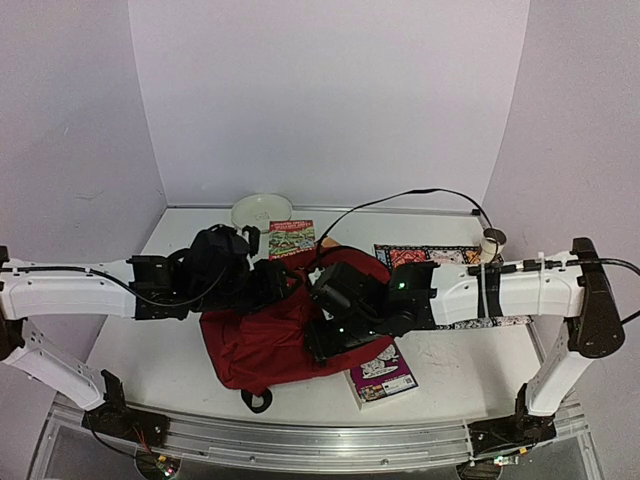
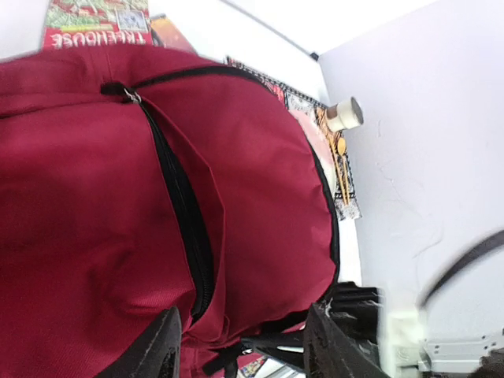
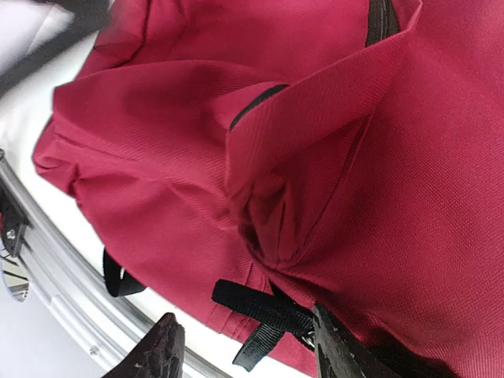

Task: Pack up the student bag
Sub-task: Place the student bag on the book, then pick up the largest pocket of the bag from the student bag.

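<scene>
The student bag [image 1: 262,345], a dark red backpack, lies flat in the middle of the table with both arms reaching over it. In the left wrist view the bag [image 2: 94,173] fills the frame and its black zip [image 2: 183,220] runs down toward my left gripper [image 2: 246,350]. That gripper is open just above the fabric and holds nothing. My right gripper [image 3: 248,354] is also open, over the bag's near edge. A black strap loop [image 3: 264,311] lies between its fingers, and the right fingertip [image 3: 339,350] sits against the red fabric.
A Treehouse book [image 1: 291,238] lies behind the bag, a purple book [image 1: 381,373] at its front right, and a patterned placemat [image 1: 430,256] under the right arm. A white bowl [image 1: 262,210] stands near the back wall and a cup by the right wall. A metal rail [image 3: 55,276] edges the front.
</scene>
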Motion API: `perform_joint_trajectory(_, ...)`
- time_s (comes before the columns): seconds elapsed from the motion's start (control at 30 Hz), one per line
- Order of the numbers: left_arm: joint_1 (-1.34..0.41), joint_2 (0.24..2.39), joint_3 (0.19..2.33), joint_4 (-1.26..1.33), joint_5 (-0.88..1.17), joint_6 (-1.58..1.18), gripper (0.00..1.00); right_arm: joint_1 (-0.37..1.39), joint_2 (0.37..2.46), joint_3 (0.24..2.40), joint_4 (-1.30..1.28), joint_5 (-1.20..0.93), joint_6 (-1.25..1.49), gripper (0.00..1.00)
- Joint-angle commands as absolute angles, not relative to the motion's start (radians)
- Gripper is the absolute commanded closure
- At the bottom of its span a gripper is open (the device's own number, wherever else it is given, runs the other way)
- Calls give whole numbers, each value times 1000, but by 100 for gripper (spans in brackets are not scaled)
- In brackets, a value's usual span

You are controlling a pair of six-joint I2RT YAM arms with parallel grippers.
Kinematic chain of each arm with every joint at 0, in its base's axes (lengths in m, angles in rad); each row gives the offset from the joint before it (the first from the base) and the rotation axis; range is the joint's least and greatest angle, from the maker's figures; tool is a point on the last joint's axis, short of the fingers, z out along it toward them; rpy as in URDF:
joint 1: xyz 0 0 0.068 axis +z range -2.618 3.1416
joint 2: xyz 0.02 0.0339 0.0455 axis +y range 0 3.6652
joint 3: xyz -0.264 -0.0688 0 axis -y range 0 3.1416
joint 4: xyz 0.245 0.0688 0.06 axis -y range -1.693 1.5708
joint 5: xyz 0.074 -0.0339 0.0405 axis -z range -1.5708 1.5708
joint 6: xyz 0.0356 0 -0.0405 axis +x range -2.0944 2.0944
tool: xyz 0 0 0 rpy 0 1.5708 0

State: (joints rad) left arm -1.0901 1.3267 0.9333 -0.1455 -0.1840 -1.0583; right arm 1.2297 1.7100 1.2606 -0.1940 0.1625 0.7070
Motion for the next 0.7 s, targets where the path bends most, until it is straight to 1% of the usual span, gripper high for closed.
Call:
perform_joint_trajectory(0.0,-1088,1257,917,-297,-257,-1001,40,1233,1749,1333,-309,222,726,42)
perform_joint_trajectory(0.07,-1088,1252,912,-351,-265,-991,35,1233,1761,1345,-343,242,728,40)
perform_joint_trajectory(0.2,-1088,1251,897,-415,-272,-984,29,1233,1783,1371,-417,287,738,40)
perform_joint_trajectory(0.37,-1088,1253,885,-461,-288,-980,24,1233,1827,1429,-517,353,732,41)
perform_joint_trajectory(0.53,-1087,1269,893,-488,-294,-974,20,1259,1851,1499,-535,361,655,41)
perform_joint_trajectory(0.67,-1088,1272,888,-497,-309,-988,18,1296,1898,1575,-582,389,634,35)
